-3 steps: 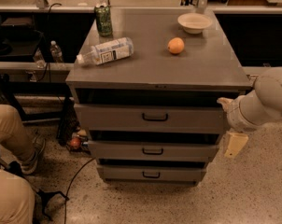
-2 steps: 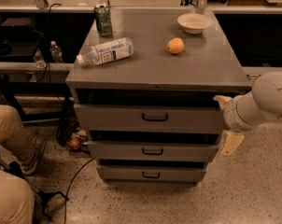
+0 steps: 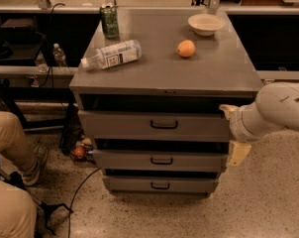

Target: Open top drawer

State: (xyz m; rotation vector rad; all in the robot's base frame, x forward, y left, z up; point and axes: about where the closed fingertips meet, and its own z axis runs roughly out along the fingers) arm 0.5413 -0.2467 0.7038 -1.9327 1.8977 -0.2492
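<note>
Fingers (image 3: 237, 152) of our gripper (image 3: 231, 132) stand apart, grasping nothing, at the right edge of the cabinet (image 3: 159, 183), just off the end of the top drawer (image 3: 120, 125). We see that drawer directly under the worktop (image 3: 164, 73), its wide front running left to right, a dark gap above it. Its black handle (image 3: 164, 125) sits at centre, well left of the fingers, long axis horizontal; we judge the single arm must travel leftward to reach it.
</note>
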